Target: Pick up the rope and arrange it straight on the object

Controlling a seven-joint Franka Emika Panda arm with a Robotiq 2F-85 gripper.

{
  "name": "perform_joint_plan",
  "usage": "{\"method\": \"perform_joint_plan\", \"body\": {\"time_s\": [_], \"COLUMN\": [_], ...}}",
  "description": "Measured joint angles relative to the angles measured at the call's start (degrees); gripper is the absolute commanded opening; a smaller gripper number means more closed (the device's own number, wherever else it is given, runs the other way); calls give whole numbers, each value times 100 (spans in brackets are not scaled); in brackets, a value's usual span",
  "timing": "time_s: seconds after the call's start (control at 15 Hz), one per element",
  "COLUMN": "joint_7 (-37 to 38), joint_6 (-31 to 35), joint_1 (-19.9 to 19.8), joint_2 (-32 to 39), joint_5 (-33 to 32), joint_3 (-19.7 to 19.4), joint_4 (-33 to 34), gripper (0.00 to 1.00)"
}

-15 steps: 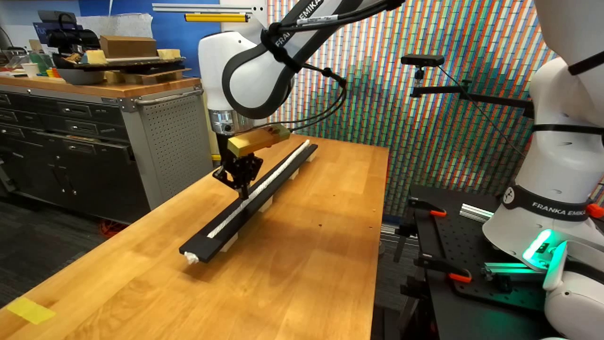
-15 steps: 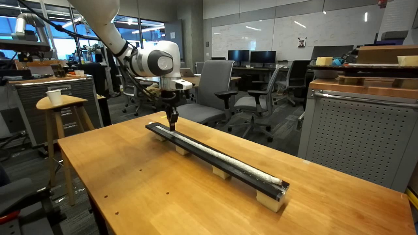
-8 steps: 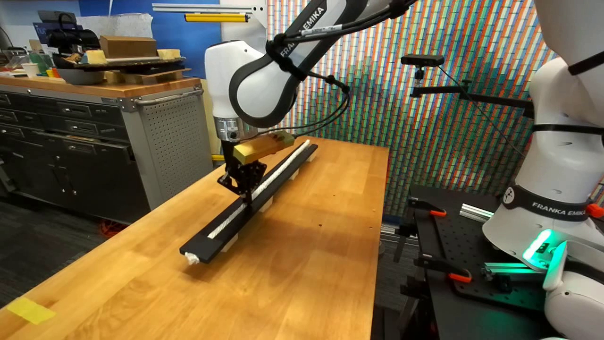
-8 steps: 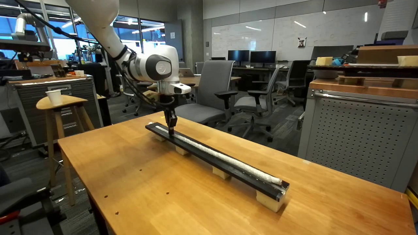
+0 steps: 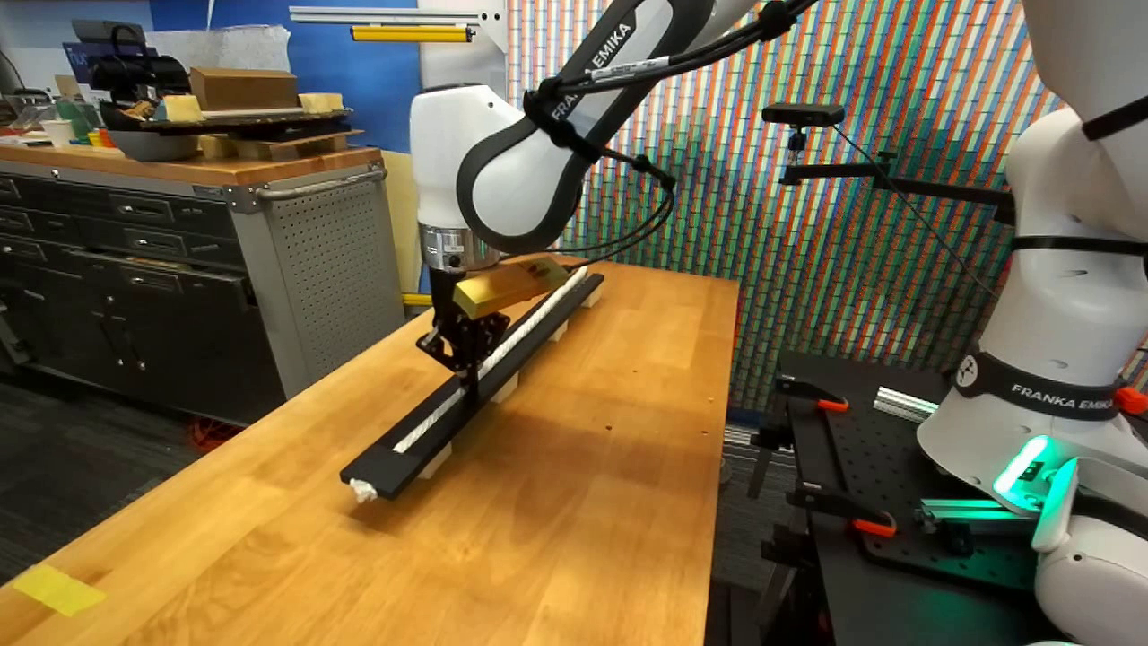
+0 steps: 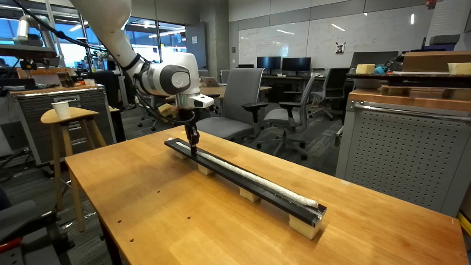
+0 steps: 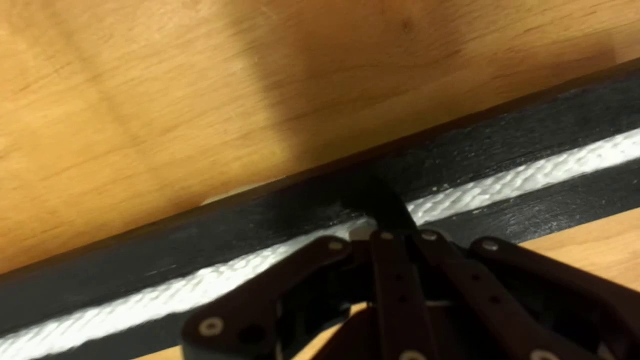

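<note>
The gripper (image 5: 468, 392) has come down since a second ago, jaws pressed together over the rope (image 7: 165, 297), which lies on the black bar (image 7: 125, 265), stretched along its long axis.

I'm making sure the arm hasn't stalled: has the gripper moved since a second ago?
Yes. Judged against the black bar, the gripper has come down in both exterior views.

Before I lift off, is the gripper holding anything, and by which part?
Nothing is held: the gripper is shut and reaches down to the white rope lying along the black bar.
</note>
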Motion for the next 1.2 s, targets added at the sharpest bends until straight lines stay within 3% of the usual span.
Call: {"method": "perform_joint_plan", "body": {"time_s": [0.53, 1.2], "joint_7": [10, 15], "joint_6": [421, 441], "joint_1": [0, -78], "joint_2": [-127, -127], "joint_5": [3, 53], "joint_3": [-129, -349], "joint_4": [-335, -351], "gripper": [0, 0]}}
